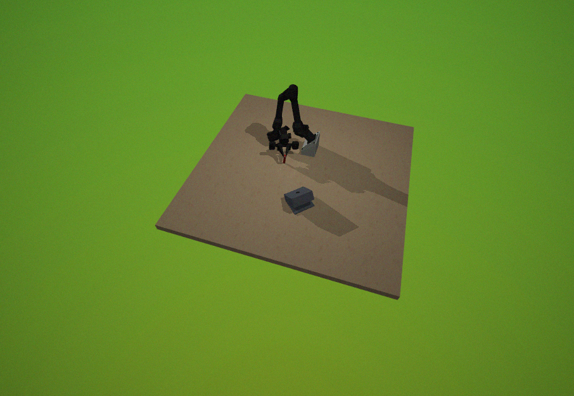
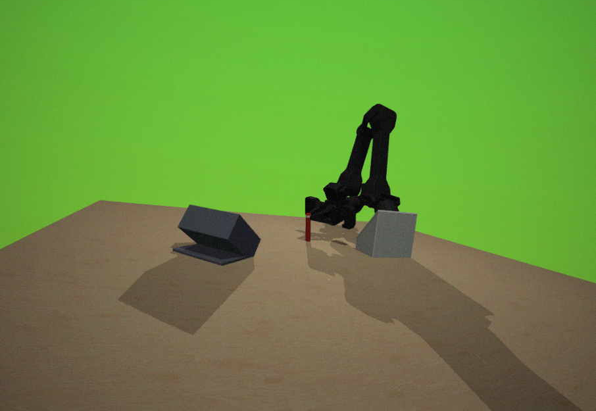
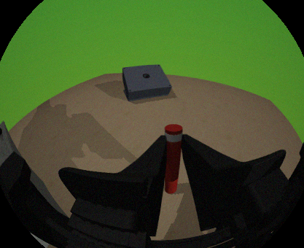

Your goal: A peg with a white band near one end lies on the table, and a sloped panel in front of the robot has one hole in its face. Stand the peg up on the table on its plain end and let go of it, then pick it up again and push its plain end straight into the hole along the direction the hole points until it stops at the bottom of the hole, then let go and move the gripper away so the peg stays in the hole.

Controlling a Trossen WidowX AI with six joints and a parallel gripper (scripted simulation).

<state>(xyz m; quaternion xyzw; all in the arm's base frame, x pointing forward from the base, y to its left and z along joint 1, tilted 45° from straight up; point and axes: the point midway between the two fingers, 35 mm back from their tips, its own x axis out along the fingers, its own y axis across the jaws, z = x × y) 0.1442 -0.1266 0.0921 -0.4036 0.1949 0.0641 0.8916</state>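
Note:
A red peg (image 1: 284, 158) (image 2: 308, 229) (image 3: 173, 160) stands about upright, its white band near the top and its plain end down at the table. Whether that end touches the table is hard to tell. My gripper (image 3: 173, 139) is shut on the peg near the banded end. The dark blue-grey sloped panel (image 1: 299, 195) (image 2: 206, 221) (image 3: 143, 82) has one dark hole (image 1: 297, 192) (image 3: 146, 76) in its face. It stands farther out from the robot's base than the peg, and apart from it.
A light grey wedge-shaped block (image 1: 310, 147) (image 2: 393, 234) (image 3: 1, 146) stands beside the arm, close to the gripper's side. A small dark hole shows on it in the wrist view. The wooden table (image 1: 222, 215) (image 2: 269, 348) ends behind the panel in the wrist view.

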